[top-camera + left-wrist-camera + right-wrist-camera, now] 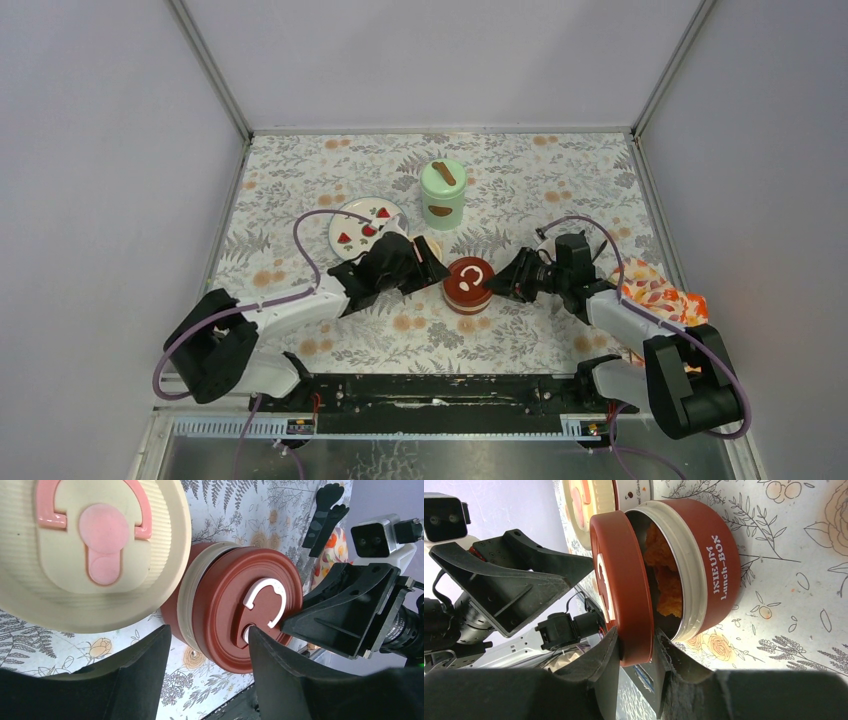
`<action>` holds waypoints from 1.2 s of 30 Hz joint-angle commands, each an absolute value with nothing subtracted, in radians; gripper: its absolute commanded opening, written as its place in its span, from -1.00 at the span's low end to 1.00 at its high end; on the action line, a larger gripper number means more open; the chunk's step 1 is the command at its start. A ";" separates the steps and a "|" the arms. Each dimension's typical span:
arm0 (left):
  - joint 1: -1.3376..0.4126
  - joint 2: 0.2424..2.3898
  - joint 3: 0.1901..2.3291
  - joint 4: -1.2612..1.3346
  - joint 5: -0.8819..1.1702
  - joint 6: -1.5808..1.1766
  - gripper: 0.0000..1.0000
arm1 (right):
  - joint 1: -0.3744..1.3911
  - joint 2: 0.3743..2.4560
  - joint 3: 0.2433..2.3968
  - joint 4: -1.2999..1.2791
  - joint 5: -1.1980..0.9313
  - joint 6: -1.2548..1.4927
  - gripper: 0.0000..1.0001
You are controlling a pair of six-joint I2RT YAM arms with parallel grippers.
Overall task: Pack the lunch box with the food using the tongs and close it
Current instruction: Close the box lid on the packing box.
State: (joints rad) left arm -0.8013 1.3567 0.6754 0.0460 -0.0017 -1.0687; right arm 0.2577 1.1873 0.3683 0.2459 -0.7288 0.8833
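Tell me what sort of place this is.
Probably a lab test booth: plain grey walls on three sides, a flowered tablecloth, and the left arm and right arm mounted on one black rail.

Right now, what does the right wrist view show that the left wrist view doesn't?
Only the right wrist view: orange fried chunks inside the dark-red bowl, its lettered side, and the dark-red lid ajar, its rim pinched by the right tool. Only the left wrist view: the dark tongs beyond the bowl, and the lid's top seen face-on. Both: that lid, the bowl, the cream lid, the floral table, and the left tool, open.
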 commanded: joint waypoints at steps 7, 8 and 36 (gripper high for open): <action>-0.821 1.410 0.750 0.038 -0.023 -1.023 0.20 | 0.229 1.219 0.355 0.325 -0.789 0.913 -0.88; -0.823 1.415 0.756 0.032 -0.026 -1.020 0.19 | 0.229 1.223 0.352 0.331 -0.792 0.914 -0.86; -0.850 1.520 0.814 0.002 -0.013 -1.010 0.02 | 0.225 1.251 0.353 0.281 -0.750 0.839 -0.37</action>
State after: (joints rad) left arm -0.8379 1.5059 0.7879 -0.0002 -0.0101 -1.0210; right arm 0.2329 1.2594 0.3481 0.3233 -0.7761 0.8867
